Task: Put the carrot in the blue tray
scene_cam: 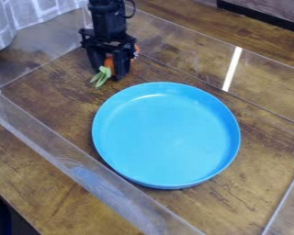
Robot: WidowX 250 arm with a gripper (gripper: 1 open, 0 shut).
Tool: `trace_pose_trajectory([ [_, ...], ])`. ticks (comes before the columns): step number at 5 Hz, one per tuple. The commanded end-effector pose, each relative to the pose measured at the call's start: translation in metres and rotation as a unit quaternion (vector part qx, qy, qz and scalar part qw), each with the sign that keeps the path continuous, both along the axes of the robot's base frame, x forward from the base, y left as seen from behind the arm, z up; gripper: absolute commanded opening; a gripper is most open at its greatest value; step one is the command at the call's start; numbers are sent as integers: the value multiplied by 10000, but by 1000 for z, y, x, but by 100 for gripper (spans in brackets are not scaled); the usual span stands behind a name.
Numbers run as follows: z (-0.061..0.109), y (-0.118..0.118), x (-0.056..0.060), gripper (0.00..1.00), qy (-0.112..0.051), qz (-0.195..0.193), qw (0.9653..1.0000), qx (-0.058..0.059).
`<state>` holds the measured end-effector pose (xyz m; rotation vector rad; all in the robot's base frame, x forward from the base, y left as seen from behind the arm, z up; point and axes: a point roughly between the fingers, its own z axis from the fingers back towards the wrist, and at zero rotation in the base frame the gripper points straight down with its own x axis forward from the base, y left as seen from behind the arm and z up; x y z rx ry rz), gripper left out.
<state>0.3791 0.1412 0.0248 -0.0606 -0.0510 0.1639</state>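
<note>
Black hand narrow around the carrot, at the desk's far side in view; green top pokes out, angled toward the blue tray. Carrot outside tray, just beyond its rim.

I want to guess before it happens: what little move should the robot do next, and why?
Probably lift the carrot a little: the end effector is around it, low over the table, and the blue dish has a raised rim to clear.
</note>
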Motion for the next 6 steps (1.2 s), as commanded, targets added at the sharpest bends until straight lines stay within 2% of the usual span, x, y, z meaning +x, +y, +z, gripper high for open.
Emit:
trace_pose_trajectory([
  [1,3,-1,6,0,-55,-119,9999,65],
  [6,4,-8,22,0,-44,-438,9989,146],
])
